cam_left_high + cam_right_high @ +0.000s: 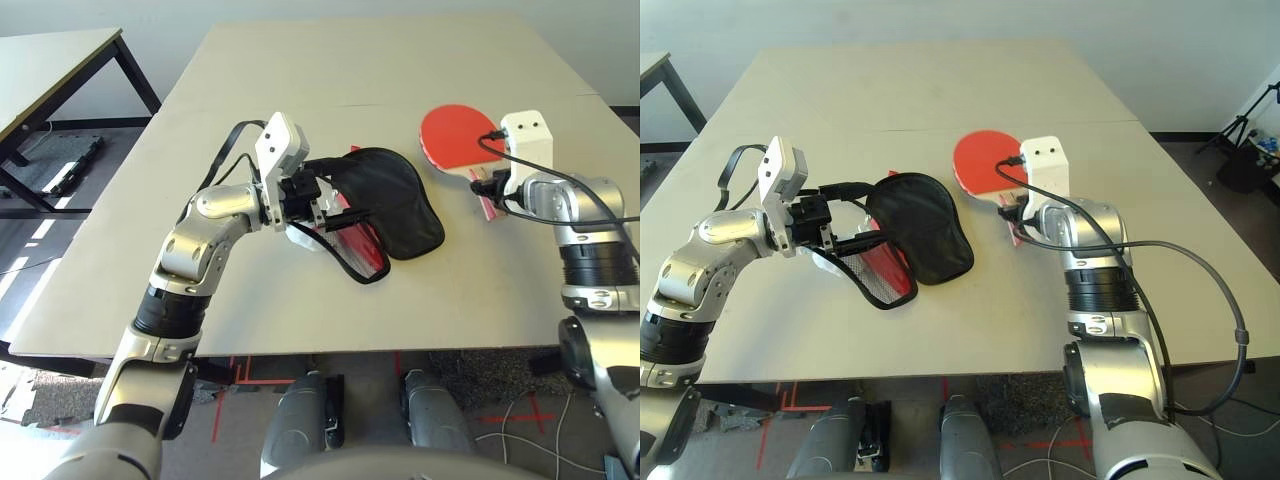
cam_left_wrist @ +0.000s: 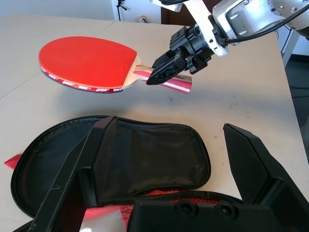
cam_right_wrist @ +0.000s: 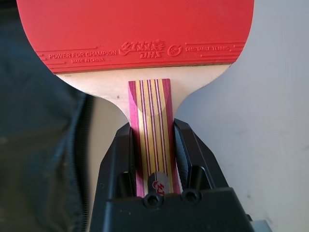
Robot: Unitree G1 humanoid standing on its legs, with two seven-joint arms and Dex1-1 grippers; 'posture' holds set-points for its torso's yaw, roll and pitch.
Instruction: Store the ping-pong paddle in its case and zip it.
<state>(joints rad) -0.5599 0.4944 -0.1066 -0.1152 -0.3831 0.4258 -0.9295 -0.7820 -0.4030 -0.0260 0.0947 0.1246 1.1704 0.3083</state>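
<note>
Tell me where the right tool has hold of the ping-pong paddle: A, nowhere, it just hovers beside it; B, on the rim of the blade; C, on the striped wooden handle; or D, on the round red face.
C: the right wrist view shows the right tool with its two black fingers pressed against both sides of the striped handle of the ping-pong paddle, the red face free beyond them.

paddle (image 3: 140, 43): striped handle clamped between black jaws | red face ahead | case (image 3: 38, 159): dark, beside handle
</note>
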